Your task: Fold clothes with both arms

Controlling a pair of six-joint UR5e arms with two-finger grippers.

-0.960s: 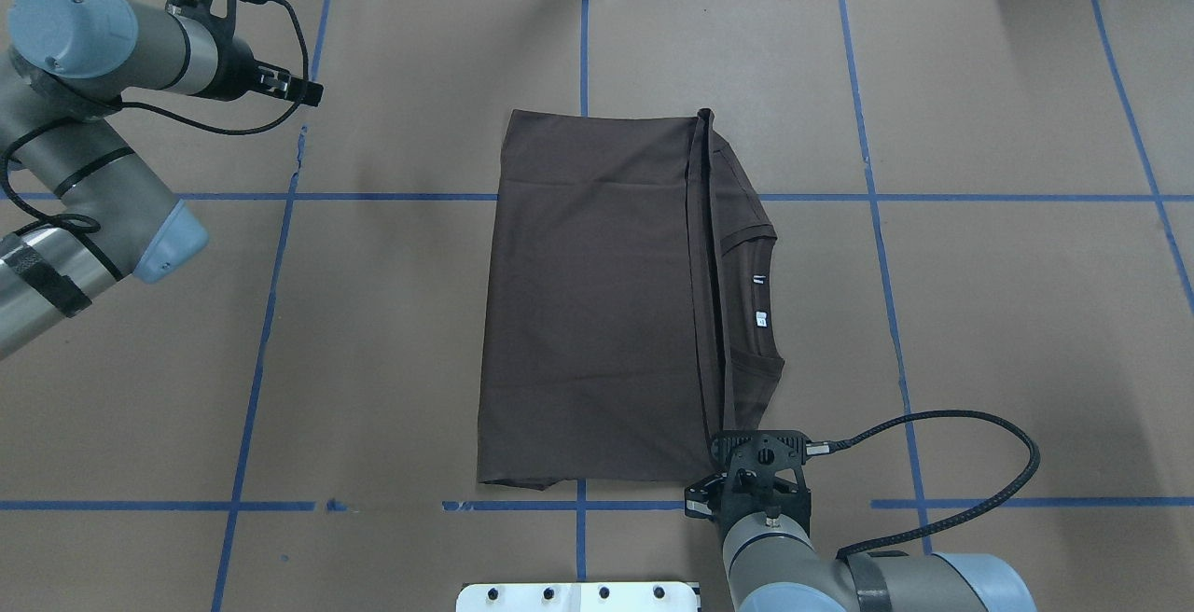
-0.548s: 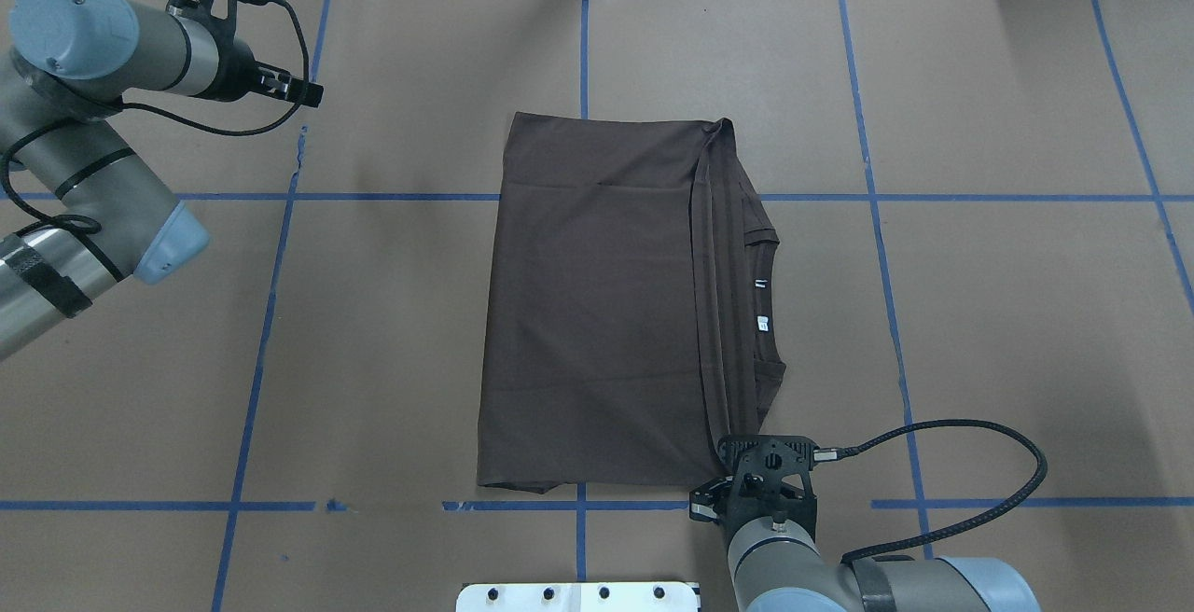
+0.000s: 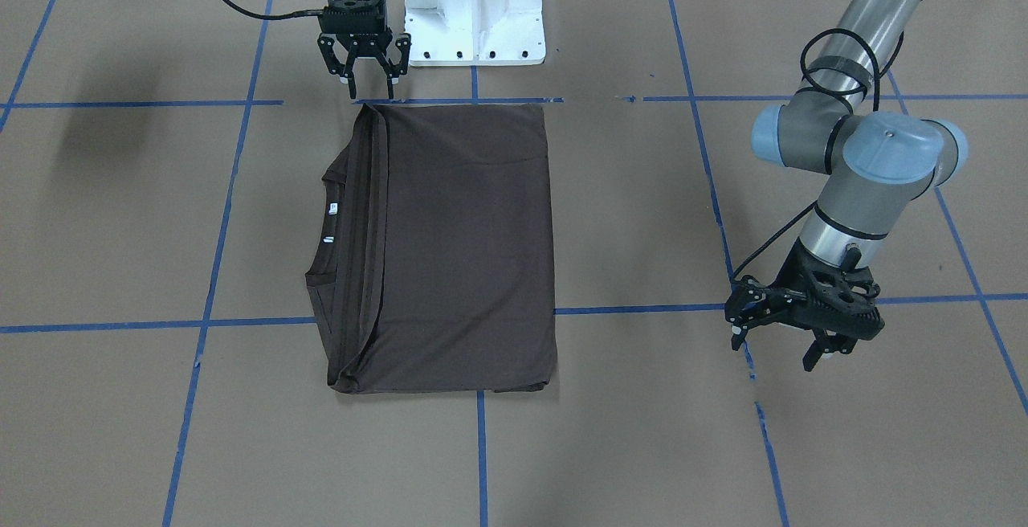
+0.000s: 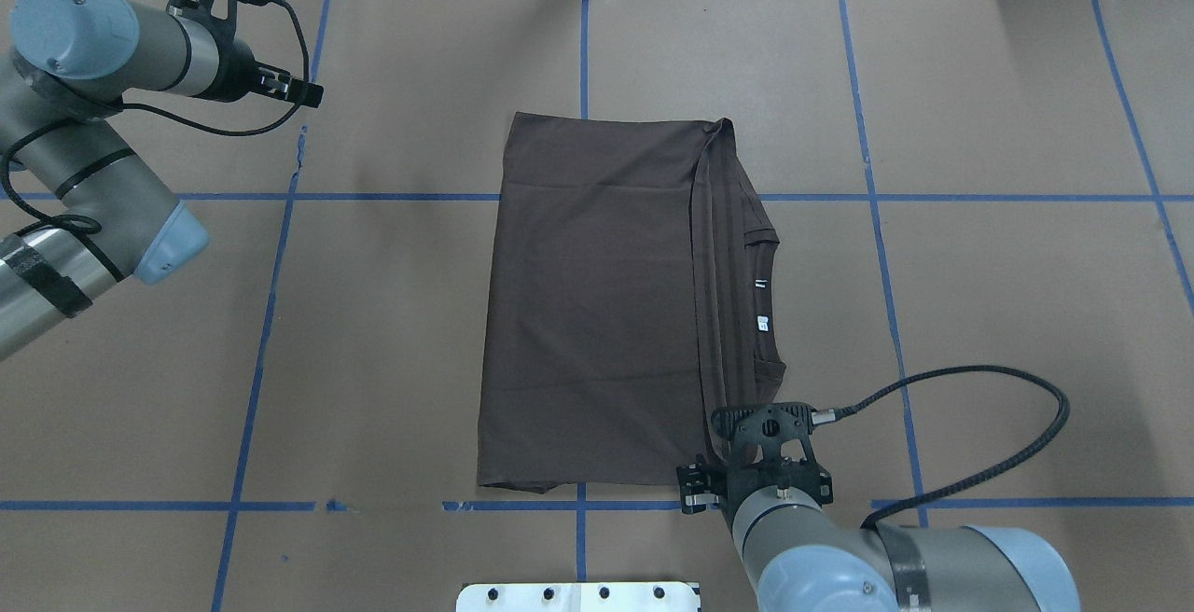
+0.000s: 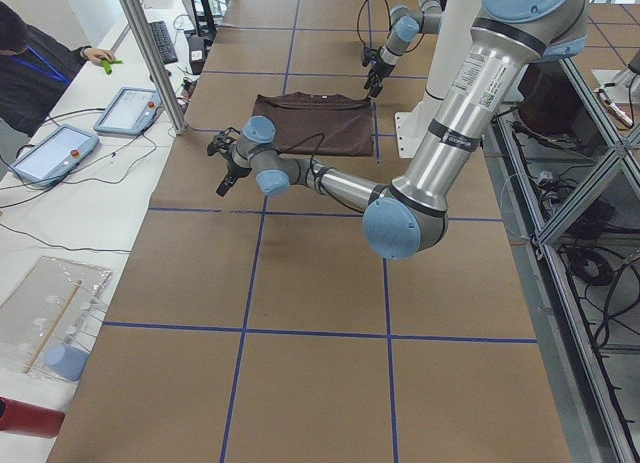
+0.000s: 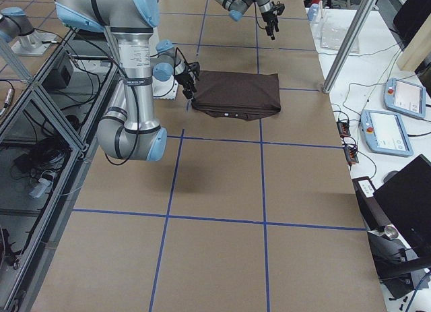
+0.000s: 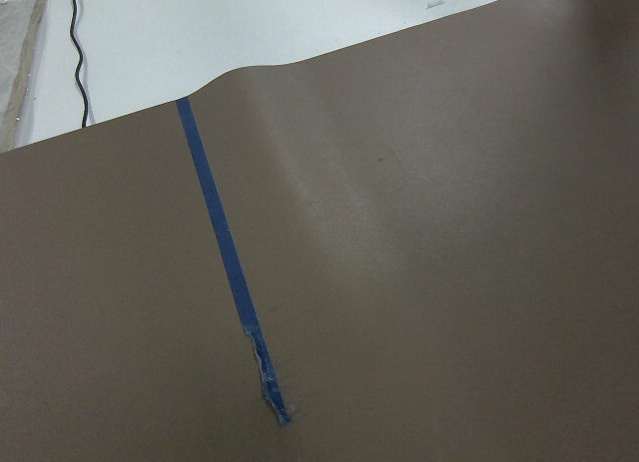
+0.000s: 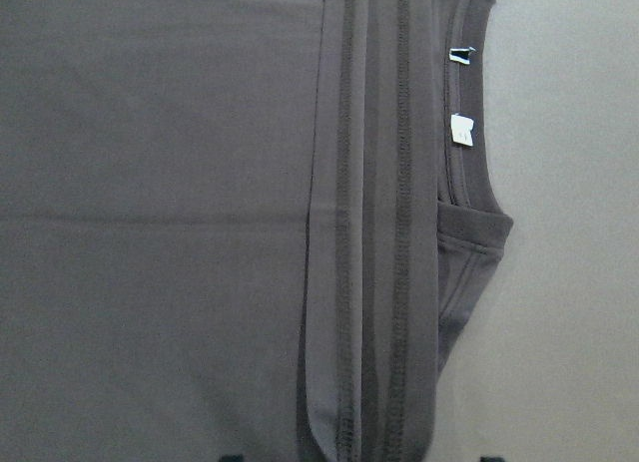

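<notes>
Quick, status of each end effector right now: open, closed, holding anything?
Left end effector: open, empty, well away from the T-shirt.
Right end effector: open, holding nothing, at the T-shirt's near corner.

Bright, even, diffuse light from above. Only soft-edged shadows on the tabletop (image 3: 642,214): a broad smudge at the front-facing view's upper left, another at mid-left of the right side view. Blown-out white strip along the overhead view's top edge. Washed grey and low in contrast through the right wrist camera, T-shirt (image 8: 200,232) seams sharp nonetheless. Leaning uprights (image 5: 150,53) toward the side views' edges.
</notes>
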